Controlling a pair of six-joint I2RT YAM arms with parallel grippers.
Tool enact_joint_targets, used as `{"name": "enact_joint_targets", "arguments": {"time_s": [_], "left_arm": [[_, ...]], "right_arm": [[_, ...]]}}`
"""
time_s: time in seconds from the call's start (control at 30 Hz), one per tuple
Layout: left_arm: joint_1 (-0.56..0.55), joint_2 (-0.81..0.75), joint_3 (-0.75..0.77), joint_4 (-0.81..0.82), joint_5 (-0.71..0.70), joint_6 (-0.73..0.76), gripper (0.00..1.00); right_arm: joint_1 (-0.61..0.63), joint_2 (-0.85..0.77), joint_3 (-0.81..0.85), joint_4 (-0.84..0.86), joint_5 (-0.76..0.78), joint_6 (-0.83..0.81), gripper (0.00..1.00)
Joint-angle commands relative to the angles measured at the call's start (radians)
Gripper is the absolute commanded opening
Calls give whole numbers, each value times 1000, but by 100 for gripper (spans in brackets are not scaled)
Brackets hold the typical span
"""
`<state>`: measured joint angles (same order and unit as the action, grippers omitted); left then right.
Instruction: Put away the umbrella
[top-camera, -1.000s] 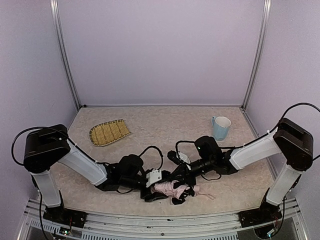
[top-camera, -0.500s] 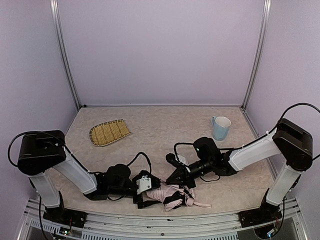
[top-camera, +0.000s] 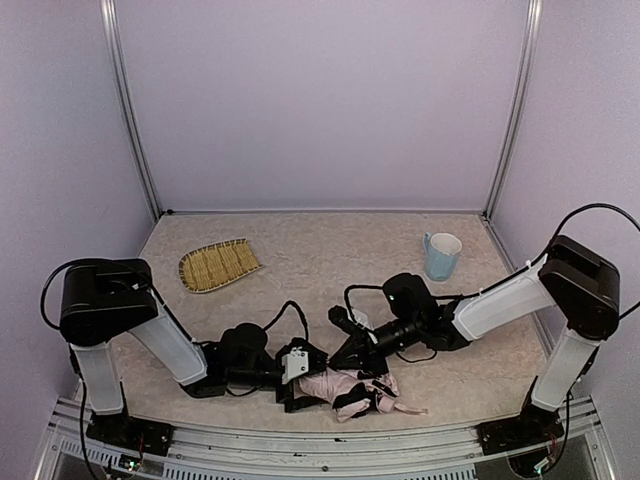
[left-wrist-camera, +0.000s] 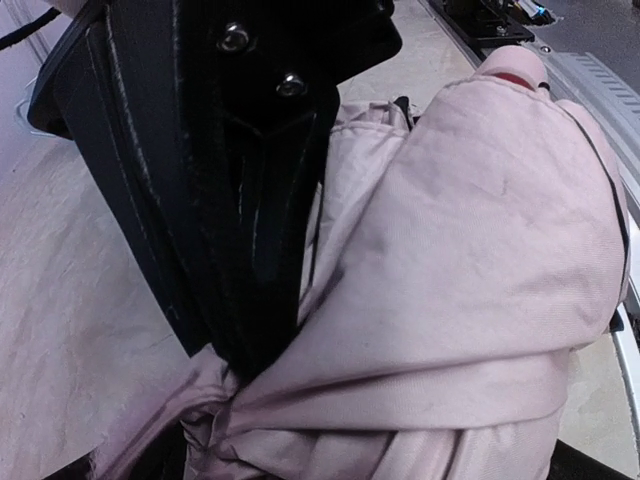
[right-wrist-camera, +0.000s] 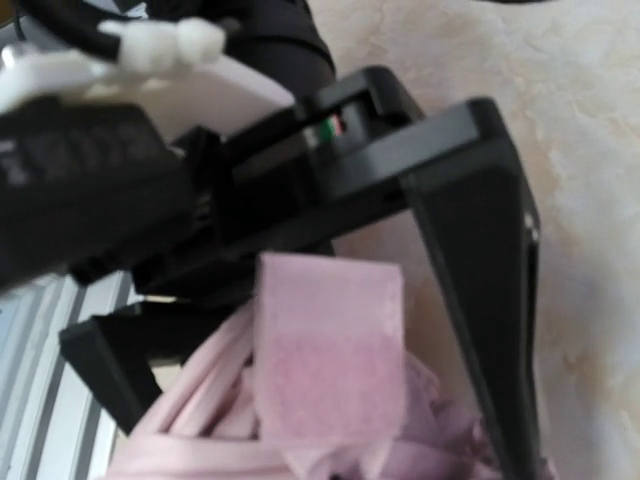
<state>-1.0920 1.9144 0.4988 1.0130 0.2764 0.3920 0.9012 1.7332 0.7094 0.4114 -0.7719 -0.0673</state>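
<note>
The umbrella (top-camera: 352, 386) lies as a crumpled pale pink and black bundle near the table's front edge, between both arms. My left gripper (top-camera: 302, 390) is at its left end. In the left wrist view pink fabric (left-wrist-camera: 480, 250) fills the frame and bunches at my right gripper's shut fingers; my left gripper's open fingers show only at the bottom corners. My right gripper (top-camera: 366, 360) is over the bundle's top, jaws shut. In the right wrist view a pale pink strap tab (right-wrist-camera: 330, 350) stands up between my left gripper's open fingers (right-wrist-camera: 480, 300).
A woven bamboo tray (top-camera: 218, 265) lies at the back left. A pale blue mug (top-camera: 441, 255) stands at the back right. The metal rail of the table's near edge (top-camera: 320, 437) runs just below the umbrella. Black cables loop near both wrists.
My left gripper has turned a little and the umbrella bundle has shifted slightly. My right gripper has edged slightly left over the bundle.
</note>
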Motion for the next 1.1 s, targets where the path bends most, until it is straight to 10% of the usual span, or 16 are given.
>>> {"name": "enact_joint_targets", "arguments": {"time_s": [0.0, 0.3, 0.5, 0.8, 0.93, 1.07], "left_arm": [[8, 15, 42, 97, 96, 5, 91], [48, 22, 37, 106, 132, -66, 32], [-12, 16, -11, 129, -93, 103, 0], [-67, 13, -34, 102, -249, 238, 0], [-63, 12, -25, 64, -228, 192, 0], [-46, -2, -22, 23, -157, 131, 0]], "right_arm": [[17, 19, 31, 38, -49, -7, 0], [39, -50, -7, -73, -30, -53, 20], [42, -166, -15, -166, -23, -61, 31], [40, -294, 13, -404, 87, -120, 47], [53, -346, 12, -469, 259, -126, 88], [145, -434, -52, -444, 453, -217, 92]]}}
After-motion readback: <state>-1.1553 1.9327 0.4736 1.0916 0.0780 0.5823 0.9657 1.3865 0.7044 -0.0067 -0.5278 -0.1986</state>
